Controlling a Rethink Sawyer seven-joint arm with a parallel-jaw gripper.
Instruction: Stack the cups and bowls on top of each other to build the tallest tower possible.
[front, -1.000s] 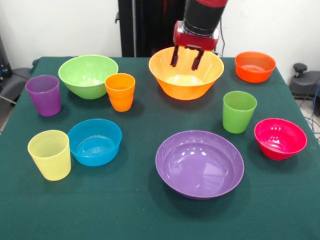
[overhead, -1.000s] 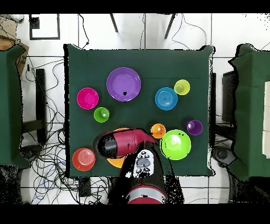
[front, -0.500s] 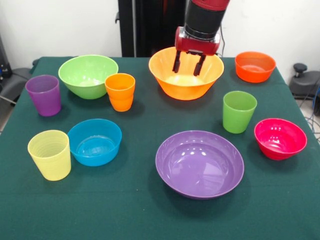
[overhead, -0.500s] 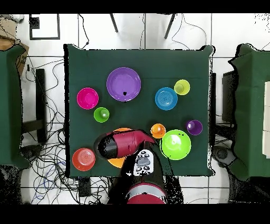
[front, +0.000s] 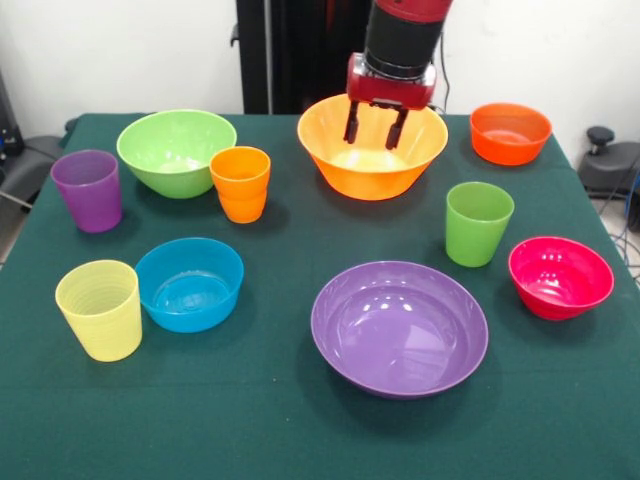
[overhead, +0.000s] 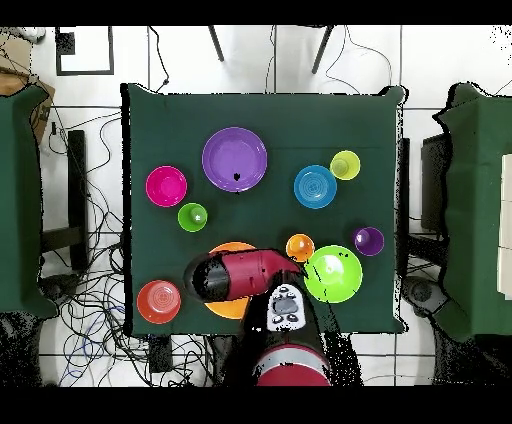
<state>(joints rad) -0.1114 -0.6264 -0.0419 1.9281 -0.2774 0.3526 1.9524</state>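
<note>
We count six bowls and four cups, all standing apart on the bench (front: 260, 420), every one empty and none stacked, so there is no tower.

The large orange-yellow bowl (front: 372, 160) sits at the far middle of the front view, and the gripper (front: 375, 126) hangs over its hollow with its two fingers spread apart, holding nothing. The only thing we see inside that bowl's rim is the fingertips. In the overhead view the red arm (overhead: 240, 276) covers most of it.

The other bowls:
- light green bowl (front: 176, 150)
- orange-red bowl (front: 510, 132)
- blue bowl (front: 189, 283)
- purple bowl (front: 399, 327)
- pink-red bowl (front: 560, 277)

The cups:
- orange cup (front: 240, 183), just beside the light green bowl
- purple cup (front: 87, 189)
- pale yellow cup (front: 99, 308), next to the blue bowl
- green cup (front: 478, 222)
</note>
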